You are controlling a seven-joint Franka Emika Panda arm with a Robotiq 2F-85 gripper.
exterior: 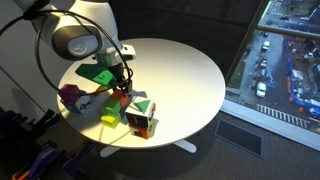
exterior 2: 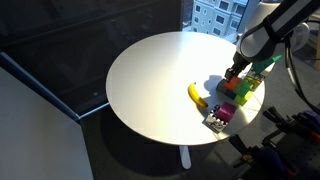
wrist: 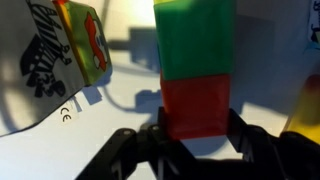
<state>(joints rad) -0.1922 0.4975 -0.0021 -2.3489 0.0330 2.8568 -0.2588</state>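
In the wrist view a red block sits on top of other blocks with a green block beside it. My gripper has come down around the red block, with a black finger on each side, and it is closing on the red block. In both exterior views the gripper hangs straight down over a cluster of coloured toys near the table's edge.
The round white table carries a banana, a multicoloured cube, a purple toy and a green piece. A printed packet lies beside the blocks. A window is close behind the table.
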